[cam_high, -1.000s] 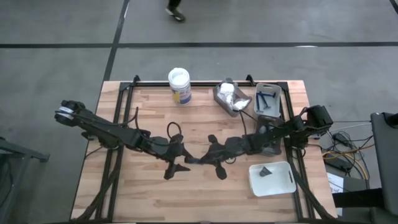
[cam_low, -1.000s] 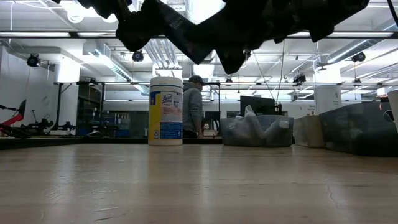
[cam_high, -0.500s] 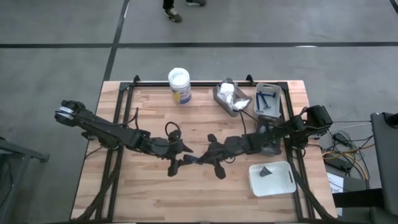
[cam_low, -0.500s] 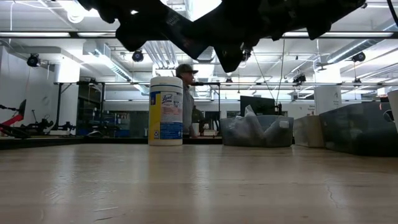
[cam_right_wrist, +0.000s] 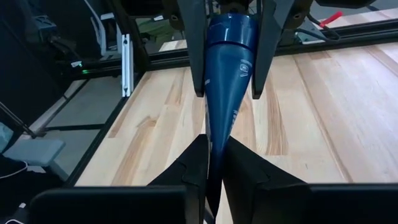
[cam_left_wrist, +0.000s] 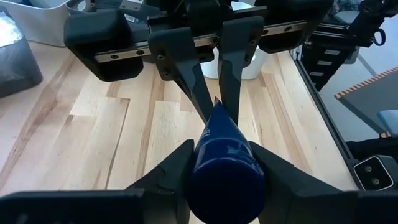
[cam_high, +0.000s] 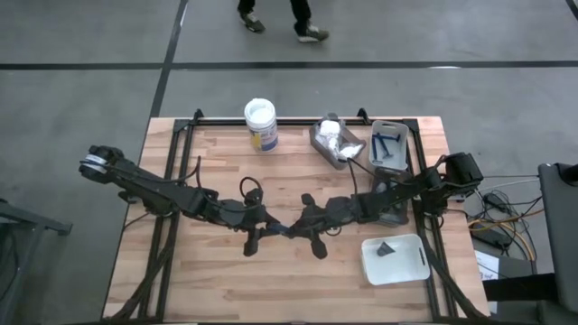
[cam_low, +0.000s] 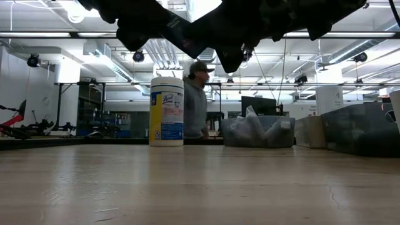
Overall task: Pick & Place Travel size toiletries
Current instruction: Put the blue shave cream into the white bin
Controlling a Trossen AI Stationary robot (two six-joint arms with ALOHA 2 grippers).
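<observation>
A: High view. The left pincer (cam_high: 262, 231) and the right pincer (cam_high: 291, 230) meet tip to tip above mid-desk (cam_high: 217, 280), with the blue tube (cam_high: 276, 231) barely visible between them. Risk: both arms share one small gap. Any sideways drift by either arm twists the tube out of both grips.

B: Low view. Both pincers hang above the desk; the tube cannot be made out against the dark arms. Nothing lies beneath it but bare wood, so a slip drops it onto the desk. The white-lidded jar (cam_low: 166, 111) and the grey tray (cam_low: 259, 132) stand well behind.

A: Left wrist view. The left pincer (cam_left_wrist: 222, 163) brackets the wide capped end of the tube (cam_left_wrist: 222, 152), its fingers (cam_left_wrist: 171, 169) close at either side. Whether they press yet, I cannot tell. The right arm's fingers pinch the thin crimped end. Risk: the round body may squirt out if it is squeezed off-centre.

B: Right wrist view. The right pincer (cam_right_wrist: 214, 158) is nearly pressed together on the tube's flat tail (cam_right_wrist: 219, 146). Risk: release before the left grip is firm lets the tube fall; release too late sets both arms pulling against each other.
</observation>
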